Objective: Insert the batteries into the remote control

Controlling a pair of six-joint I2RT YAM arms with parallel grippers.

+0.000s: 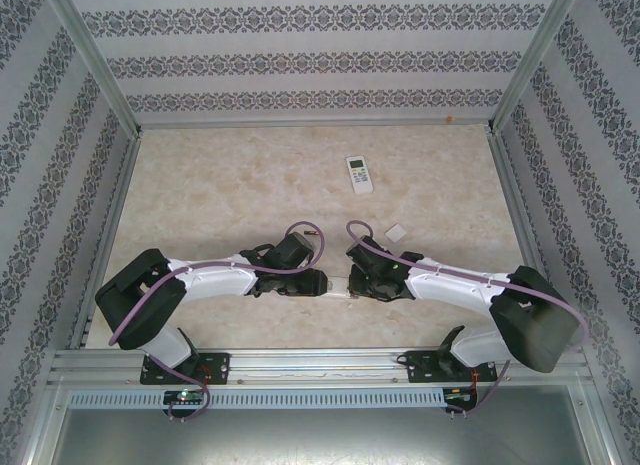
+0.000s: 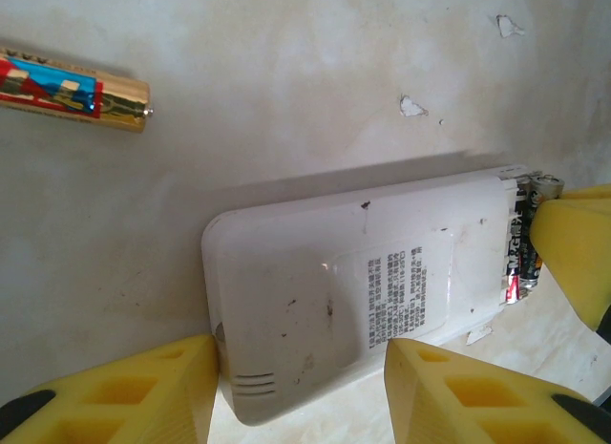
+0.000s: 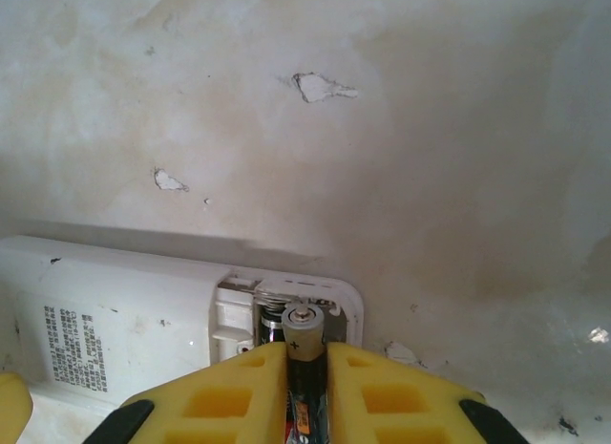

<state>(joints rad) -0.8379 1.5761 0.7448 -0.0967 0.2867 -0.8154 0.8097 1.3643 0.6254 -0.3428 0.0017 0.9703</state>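
A white remote control (image 2: 363, 301) lies face down, its printed back label up. My left gripper (image 2: 301, 353) straddles its rounded end, one yellow finger (image 2: 162, 391) against the corner and the other over the long edge. My right gripper (image 3: 306, 350) is shut on a dark battery (image 3: 303, 331), whose silver plus end pokes into the open battery compartment (image 3: 344, 301) at the remote's (image 3: 115, 310) far end. Another dark battery (image 3: 270, 331) lies in the slot beside it. A loose gold battery (image 2: 72, 89) with a red and blue label rests on the table. Both grippers meet near the table's front middle, left gripper (image 1: 322, 282) and right gripper (image 1: 356, 283).
A second white remote (image 1: 359, 174) lies face up farther back on the marbled table (image 1: 220, 185). A small white square piece (image 1: 396, 232) sits just behind the right arm. Patterned walls and metal rails enclose the table on three sides.
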